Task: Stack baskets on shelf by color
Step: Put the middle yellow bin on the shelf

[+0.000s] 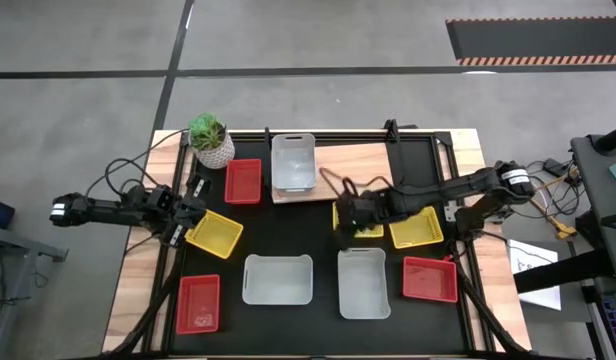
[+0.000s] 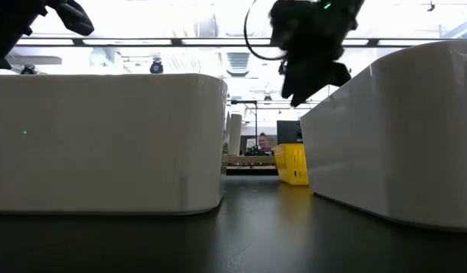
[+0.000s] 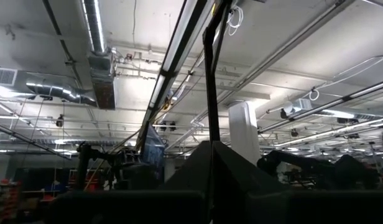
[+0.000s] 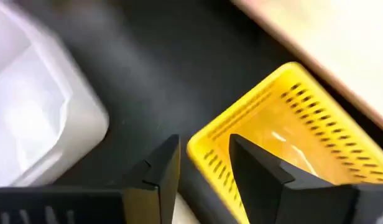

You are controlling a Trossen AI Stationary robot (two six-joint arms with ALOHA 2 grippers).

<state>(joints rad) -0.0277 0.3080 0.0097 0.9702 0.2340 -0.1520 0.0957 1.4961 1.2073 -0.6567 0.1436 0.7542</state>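
Note:
In the high view one white basket (image 1: 293, 162) sits on the light-brown shelf (image 1: 353, 165). Two more white baskets (image 1: 278, 279) (image 1: 363, 283) lie near the table's front. Red baskets lie at far left (image 1: 243, 180), near left (image 1: 199, 303) and near right (image 1: 430, 278). My right gripper (image 1: 346, 215) (image 4: 204, 142) is open over a yellow basket (image 1: 362, 229) (image 4: 285, 124), one finger outside its end wall near a corner, one inside. Another yellow basket (image 1: 416, 228) lies beside it. My left gripper (image 1: 191, 214) is beside the third yellow basket (image 1: 215, 234).
A green plant in a white pot (image 1: 210, 140) stands at the far left corner. The black mat (image 1: 318, 240) covers most of the table. In the low view the two near white baskets (image 2: 104, 140) (image 2: 400, 136) block most of the scene; a person (image 2: 261, 142) shows far behind.

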